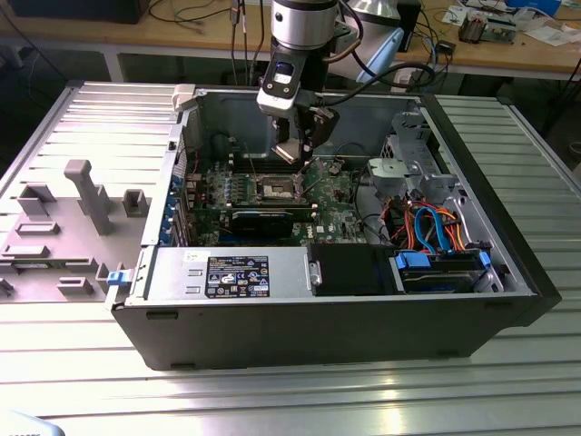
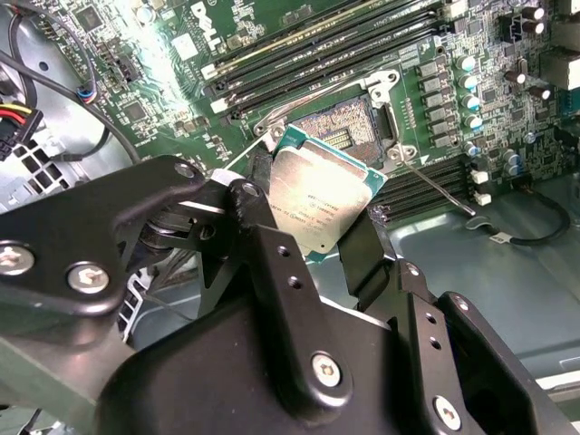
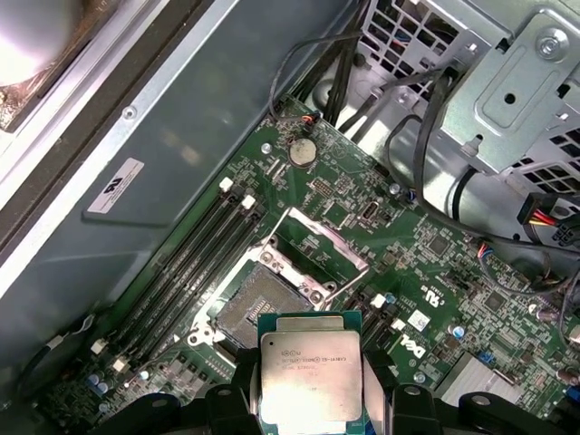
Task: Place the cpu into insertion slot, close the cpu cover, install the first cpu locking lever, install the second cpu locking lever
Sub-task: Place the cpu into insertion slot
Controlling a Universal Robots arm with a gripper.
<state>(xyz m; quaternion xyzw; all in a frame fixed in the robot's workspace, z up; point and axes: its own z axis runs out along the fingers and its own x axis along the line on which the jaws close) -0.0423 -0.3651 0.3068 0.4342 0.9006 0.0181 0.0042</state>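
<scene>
- The fingers (image 3: 378, 385) are gripping the cpu (image 3: 311, 376) by two opposite edges, its silver-grey top facing the camera.
- The cpu is hanging clear of the insertion slot (image 3: 256, 304), near one edge of it.
- The slot's tan centre is lying exposed.
- The cpu cover (image 3: 328, 237) is standing swung open on the slot's side away from the cpu.
- Long memory slots (image 3: 195, 263) are running alongside the slot.
- A coin battery (image 3: 302, 151) is sitting beyond the cover.
</scene>
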